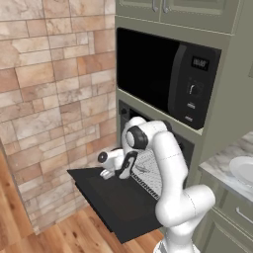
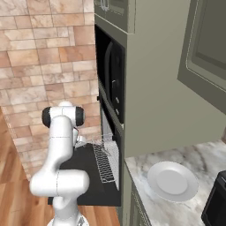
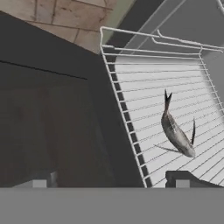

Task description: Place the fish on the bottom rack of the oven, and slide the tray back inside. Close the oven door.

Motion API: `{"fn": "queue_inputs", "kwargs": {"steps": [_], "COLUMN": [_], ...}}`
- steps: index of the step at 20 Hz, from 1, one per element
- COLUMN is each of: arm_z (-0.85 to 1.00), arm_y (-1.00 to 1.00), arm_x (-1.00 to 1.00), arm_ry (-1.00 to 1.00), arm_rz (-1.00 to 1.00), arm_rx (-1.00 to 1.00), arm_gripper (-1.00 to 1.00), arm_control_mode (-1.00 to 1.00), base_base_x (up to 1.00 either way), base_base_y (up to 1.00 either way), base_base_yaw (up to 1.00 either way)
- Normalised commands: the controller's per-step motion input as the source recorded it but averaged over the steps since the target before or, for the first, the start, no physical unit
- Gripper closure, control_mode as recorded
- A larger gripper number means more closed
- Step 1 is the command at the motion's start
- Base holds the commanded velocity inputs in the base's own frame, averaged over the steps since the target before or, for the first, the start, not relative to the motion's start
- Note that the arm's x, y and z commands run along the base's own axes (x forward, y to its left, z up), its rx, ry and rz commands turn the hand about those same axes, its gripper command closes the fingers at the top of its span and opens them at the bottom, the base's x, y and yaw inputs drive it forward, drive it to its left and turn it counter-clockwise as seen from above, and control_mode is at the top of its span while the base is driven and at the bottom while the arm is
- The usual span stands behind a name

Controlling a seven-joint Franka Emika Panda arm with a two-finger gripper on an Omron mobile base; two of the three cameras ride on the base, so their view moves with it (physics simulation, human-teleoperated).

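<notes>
Fish placed, rack not yet pushed in.
The fish point(image 3: 177, 133) lies on the bottom rack point(image 3: 131, 83) at four o'clock (hand view); claw point(image 3: 111, 181) open, empty. Next: slide rack inward.

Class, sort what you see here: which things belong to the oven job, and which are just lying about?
Job: fish lying on the pulled-out bottom rack; oven door open; oven; gripper open.
Lying about: microwave; white plate.

a kitchen: built-in oven point(image 1: 148, 148), microwave point(image 1: 168, 74), marble counter point(image 2: 176, 207), brick wall point(image 1: 54, 99).
</notes>
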Motion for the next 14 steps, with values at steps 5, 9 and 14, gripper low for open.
{"fn": "queue_inputs", "kwargs": {"steps": [5,9,14], "arm_z": [-0.07,-0.27,-0.76], "arm_y": [0.19,-0.22,-0.26], "arm_x": [-0.39,0.01,0.17], "arm_ry": [0.00,0.01,0.06], "arm_rz": [0.00,0.00,0.00], "arm_rx": [0.00,0.01,0.01], "arm_gripper": [-1.00,-1.00,-1.00], "arm_control_mode": [-1.00,-1.00,-1.00], "base_base_x": [0.00,0.00,0.00], "base_base_y": [0.00,0.00,0.00], "base_base_yaw": [0.00,0.00,0.00]}}
